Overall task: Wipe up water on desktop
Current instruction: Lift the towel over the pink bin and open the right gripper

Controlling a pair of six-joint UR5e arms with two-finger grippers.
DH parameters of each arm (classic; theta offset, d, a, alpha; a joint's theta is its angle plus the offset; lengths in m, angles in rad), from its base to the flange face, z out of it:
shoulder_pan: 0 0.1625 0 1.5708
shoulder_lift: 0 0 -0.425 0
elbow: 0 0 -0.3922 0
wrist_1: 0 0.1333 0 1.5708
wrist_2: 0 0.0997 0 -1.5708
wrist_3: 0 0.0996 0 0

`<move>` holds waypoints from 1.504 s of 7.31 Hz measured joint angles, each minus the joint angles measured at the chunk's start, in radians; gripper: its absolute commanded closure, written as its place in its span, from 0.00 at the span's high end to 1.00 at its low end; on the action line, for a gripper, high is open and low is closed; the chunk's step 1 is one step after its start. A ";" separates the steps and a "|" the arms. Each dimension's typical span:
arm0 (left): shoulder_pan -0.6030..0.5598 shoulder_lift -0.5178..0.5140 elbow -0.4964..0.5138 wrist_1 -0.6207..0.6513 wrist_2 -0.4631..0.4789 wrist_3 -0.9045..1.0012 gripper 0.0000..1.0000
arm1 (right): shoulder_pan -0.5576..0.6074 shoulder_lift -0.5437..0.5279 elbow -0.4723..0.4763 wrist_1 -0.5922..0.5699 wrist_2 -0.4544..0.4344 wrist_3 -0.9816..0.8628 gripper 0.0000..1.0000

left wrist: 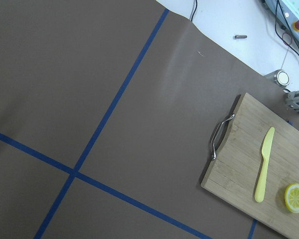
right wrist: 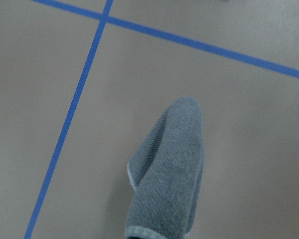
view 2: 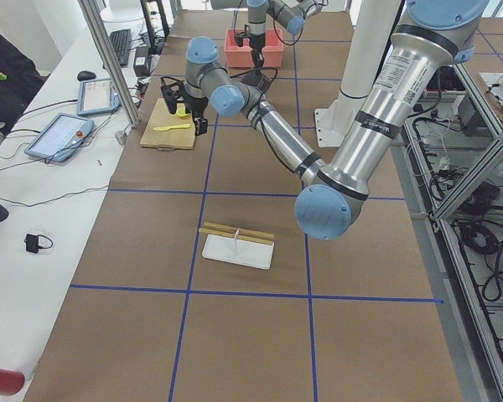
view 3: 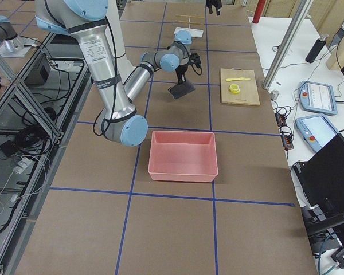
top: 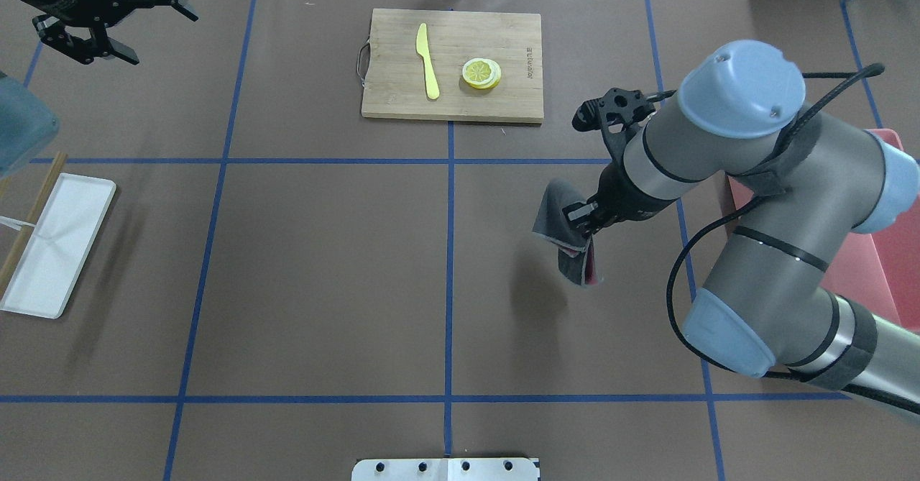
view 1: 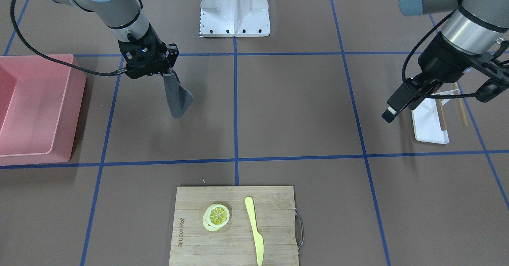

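The desktop (view 1: 294, 107) is brown with blue tape lines; I see no water on it in any view. My right gripper (view 1: 169, 72) is shut on a grey cloth (view 1: 177, 99), which hangs folded just above the desktop (top: 323, 265) on the robot's right side. The cloth also shows in the overhead view (top: 568, 233) and in the right wrist view (right wrist: 169, 174), dangling below the fingers. My left gripper (top: 159, 35) is open and empty, held high at the far left of the table, beyond the white tray.
A pink bin (view 1: 77, 99) stands at the robot's right. A bamboo cutting board (view 1: 195, 202) with a lemon slice (view 1: 216, 215) and a yellow knife (view 1: 254, 228) lies at the far edge. A white tray (view 1: 427, 127) with two thick wooden bars lies at the left.
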 measured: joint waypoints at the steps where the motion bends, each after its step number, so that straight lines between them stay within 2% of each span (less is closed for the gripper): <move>1: -0.001 0.000 0.001 0.000 0.000 0.009 0.98 | 0.079 -0.011 0.013 0.001 -0.007 -0.005 0.00; 3: 0.000 -0.004 0.006 0.002 -0.001 0.015 0.98 | 0.273 -0.049 0.000 -0.002 0.000 -0.043 0.00; 6: -0.001 -0.003 0.006 0.002 0.000 0.015 0.98 | 0.556 -0.166 -0.130 -0.010 0.109 -0.361 0.00; 8: -0.001 0.001 0.004 0.001 -0.001 0.015 0.98 | 0.610 -0.232 -0.168 -0.014 0.146 -0.457 0.00; 10: -0.001 0.001 0.003 0.000 -0.003 0.016 0.98 | 0.605 -0.247 -0.166 -0.061 0.162 -0.469 0.00; 11: -0.001 0.002 0.004 0.000 -0.003 0.016 0.98 | 0.590 -0.248 -0.151 -0.102 0.172 -0.471 0.54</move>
